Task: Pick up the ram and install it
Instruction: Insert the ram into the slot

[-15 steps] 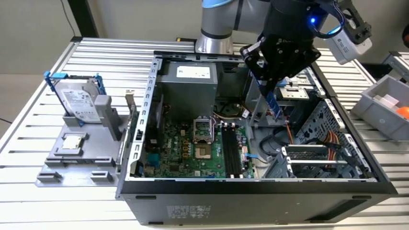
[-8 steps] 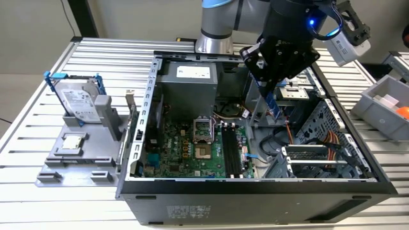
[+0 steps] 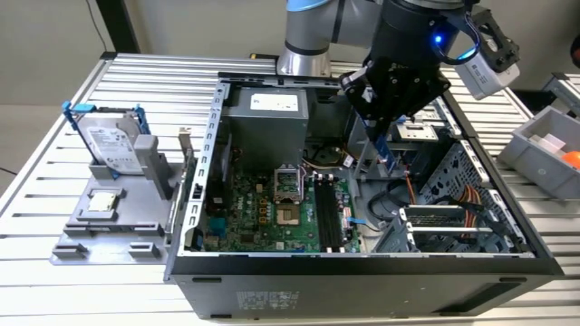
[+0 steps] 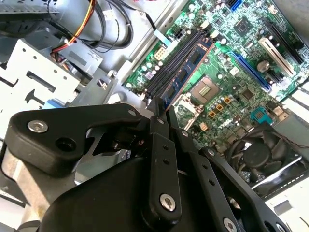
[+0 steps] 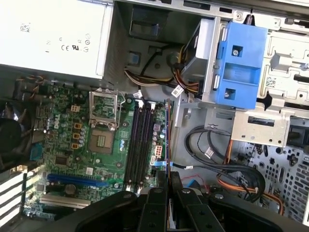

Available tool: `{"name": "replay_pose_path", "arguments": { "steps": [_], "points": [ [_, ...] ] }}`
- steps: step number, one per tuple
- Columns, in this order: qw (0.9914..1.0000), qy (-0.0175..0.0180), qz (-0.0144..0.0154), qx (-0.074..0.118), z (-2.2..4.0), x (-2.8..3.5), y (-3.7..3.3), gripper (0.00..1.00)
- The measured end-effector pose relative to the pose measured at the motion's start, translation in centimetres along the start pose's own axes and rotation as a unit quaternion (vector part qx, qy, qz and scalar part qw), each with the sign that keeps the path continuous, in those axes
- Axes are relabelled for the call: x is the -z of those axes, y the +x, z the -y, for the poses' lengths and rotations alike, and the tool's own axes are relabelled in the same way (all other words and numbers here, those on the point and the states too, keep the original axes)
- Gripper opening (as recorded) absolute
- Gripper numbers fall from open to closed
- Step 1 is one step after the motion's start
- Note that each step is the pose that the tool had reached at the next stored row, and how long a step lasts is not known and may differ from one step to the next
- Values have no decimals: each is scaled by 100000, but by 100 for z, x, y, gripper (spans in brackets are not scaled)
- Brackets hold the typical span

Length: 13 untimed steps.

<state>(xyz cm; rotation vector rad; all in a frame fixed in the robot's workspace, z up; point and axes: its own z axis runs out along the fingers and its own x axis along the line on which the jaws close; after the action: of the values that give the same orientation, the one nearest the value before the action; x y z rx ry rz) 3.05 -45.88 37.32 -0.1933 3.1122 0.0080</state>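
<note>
A slatted metal table [image 3: 54, 170] carries a computer case [image 3: 363, 278] and grey fixture [image 3: 100, 231].

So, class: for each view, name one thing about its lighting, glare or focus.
Exterior view: even light, with a blue glow on the arm above the gripper. Second wrist view: the gripper's black fingers loom soft in the foreground, while the ram beyond stays sharper. First wrist view: the pale power supply looks bright and washed out beside the green motherboard.

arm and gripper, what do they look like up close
The arm is silver-grey with a light blue joint cap and a black wrist section with a blue glowing light. The gripper is matte black, built of flat bolted linkage bars with silver screw heads, narrowing to slim fingers.
</note>
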Motion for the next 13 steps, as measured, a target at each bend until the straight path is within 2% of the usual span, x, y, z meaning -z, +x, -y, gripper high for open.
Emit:
{"name": "replay_pose_path", "arguments": {
  "steps": [4,13],
  "points": [
    [100000,233,-31,-6,-3,-33,0,0],
    [99999,463,-58,-5,-7,-100,1,0]
  ]
}}
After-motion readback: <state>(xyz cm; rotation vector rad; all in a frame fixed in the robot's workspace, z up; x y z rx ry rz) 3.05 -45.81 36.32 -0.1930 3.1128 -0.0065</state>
